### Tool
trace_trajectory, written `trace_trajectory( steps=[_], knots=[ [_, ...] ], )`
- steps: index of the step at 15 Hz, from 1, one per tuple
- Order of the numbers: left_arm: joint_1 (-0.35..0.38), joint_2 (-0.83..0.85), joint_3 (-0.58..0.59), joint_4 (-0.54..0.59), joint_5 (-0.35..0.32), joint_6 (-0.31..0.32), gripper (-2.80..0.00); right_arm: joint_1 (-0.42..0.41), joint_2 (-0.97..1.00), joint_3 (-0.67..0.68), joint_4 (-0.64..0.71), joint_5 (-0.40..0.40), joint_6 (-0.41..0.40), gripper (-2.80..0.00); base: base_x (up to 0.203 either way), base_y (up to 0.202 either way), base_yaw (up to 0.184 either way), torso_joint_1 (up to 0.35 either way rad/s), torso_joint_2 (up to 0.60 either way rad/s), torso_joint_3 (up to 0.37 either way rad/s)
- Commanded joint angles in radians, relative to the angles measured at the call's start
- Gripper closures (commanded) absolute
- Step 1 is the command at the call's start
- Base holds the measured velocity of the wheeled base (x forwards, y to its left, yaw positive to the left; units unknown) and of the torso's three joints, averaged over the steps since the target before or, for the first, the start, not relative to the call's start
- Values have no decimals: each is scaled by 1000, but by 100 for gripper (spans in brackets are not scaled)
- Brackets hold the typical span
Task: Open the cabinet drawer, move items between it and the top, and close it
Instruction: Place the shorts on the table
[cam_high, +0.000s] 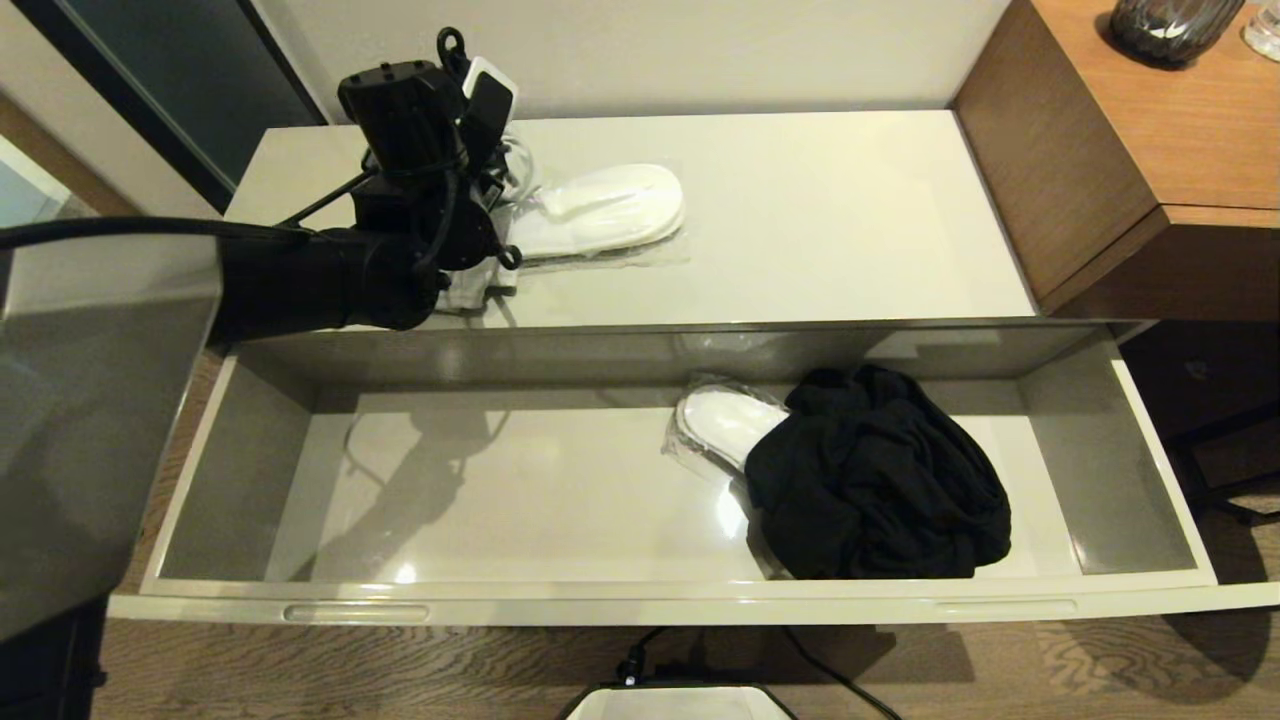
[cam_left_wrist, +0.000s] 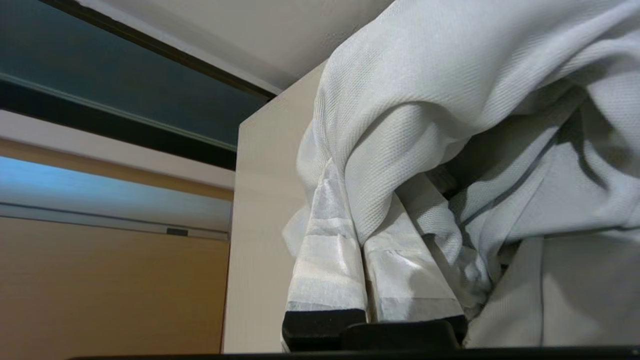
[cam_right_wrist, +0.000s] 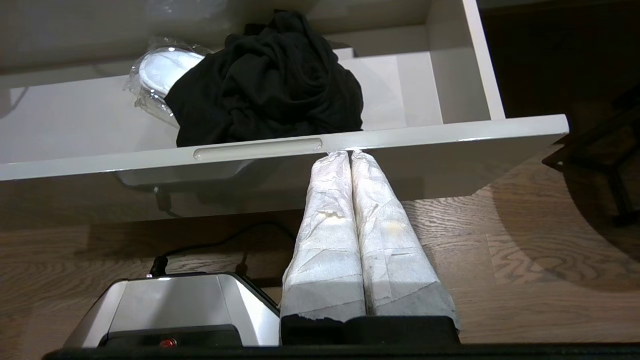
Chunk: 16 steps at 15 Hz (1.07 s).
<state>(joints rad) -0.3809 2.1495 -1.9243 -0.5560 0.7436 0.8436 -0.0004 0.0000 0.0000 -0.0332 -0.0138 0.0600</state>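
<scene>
Left gripper (cam_left_wrist: 365, 240) pinched light grey mesh garment (cam_left_wrist: 450, 100) over glossy beige-cream cabinet top (cam_high: 800, 230), left end (clear-plastic-wrapped flat white slippers (cam_high: 600, 210) lay lengthwise beside); wood-plank floor (cam_high: 400, 670).

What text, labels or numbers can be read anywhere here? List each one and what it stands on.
None: no readable text in any view.
The slippers' wrap on the top and the wrapped pair in the drawer show no print.
The grey garment in the left gripper shows no label.

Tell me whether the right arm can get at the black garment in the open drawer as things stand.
Probably yes. The black garment lies uncovered at the right end of the open drawer. The right gripper, shut and empty, hangs just below the drawer front; it would need to rise over that.
</scene>
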Motion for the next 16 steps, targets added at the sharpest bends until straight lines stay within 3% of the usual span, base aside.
trace_trajectory(
  steps=[1, 2, 3, 16],
  knots=[
    [-3, 16, 1, -1, 8, 5, 0, -1, 2, 0, -1, 0, 1, 0, 0, 0, 0, 0, 0, 0],
    [-3, 16, 1, -1, 8, 5, 0, -1, 2, 0, -1, 0, 1, 0, 0, 0, 0, 0, 0, 0],
    [-7, 15, 1, 1, 9, 5, -280, -1, 2, 0, -1, 0, 1, 0, 0, 0, 0, 0, 0, 0],
    [-67, -120, 3, 41, 47, 6, -280, -1, 2, 0, -1, 0, 0, 0, 0, 0, 0, 0, 0, 0]
  ],
)
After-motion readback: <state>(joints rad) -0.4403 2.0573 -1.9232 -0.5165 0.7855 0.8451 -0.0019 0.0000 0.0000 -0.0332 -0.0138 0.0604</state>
